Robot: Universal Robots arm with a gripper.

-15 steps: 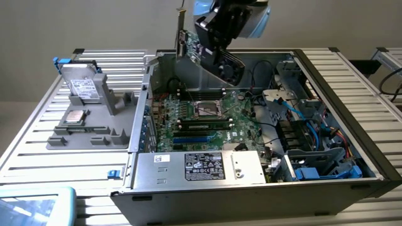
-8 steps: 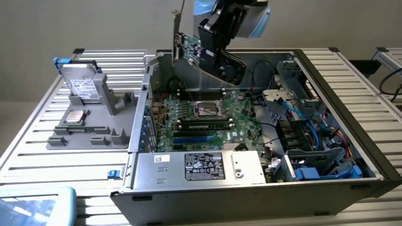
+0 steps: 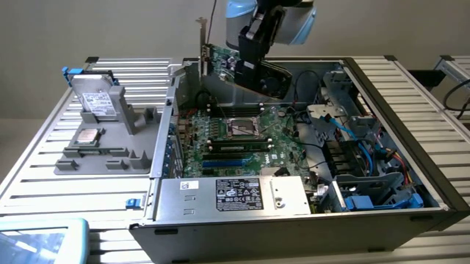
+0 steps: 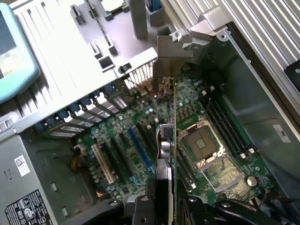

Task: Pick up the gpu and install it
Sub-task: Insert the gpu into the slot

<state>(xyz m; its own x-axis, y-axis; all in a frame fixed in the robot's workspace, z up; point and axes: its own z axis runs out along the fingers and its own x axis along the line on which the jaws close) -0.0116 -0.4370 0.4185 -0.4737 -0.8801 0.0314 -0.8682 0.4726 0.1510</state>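
The gpu (image 3: 220,61), a thin green circuit card with a silver metal bracket (image 3: 201,36) at one end, hangs in the air above the far edge of an open computer case (image 3: 294,234), toward the exterior view's left. The robot's gripper (image 3: 253,60) is clamped on the card from above. In the wrist view the card appears edge-on, with its bracket end over the case wall that carries the vented slot covers.

Below it lies the green motherboard (image 3: 242,132), with an open processor socket and a row of long expansion slots (image 4: 138,149), one of them blue. The card touches none of them and sits clearly above the board.

Judged from this, the pick-up is done and the card has been carried over the case. The install itself is not yet done, since the card is not seated in any slot.

Outside the case, near the table's left edge, a grey holder (image 3: 110,157) carries a silver hard drive (image 3: 97,102).
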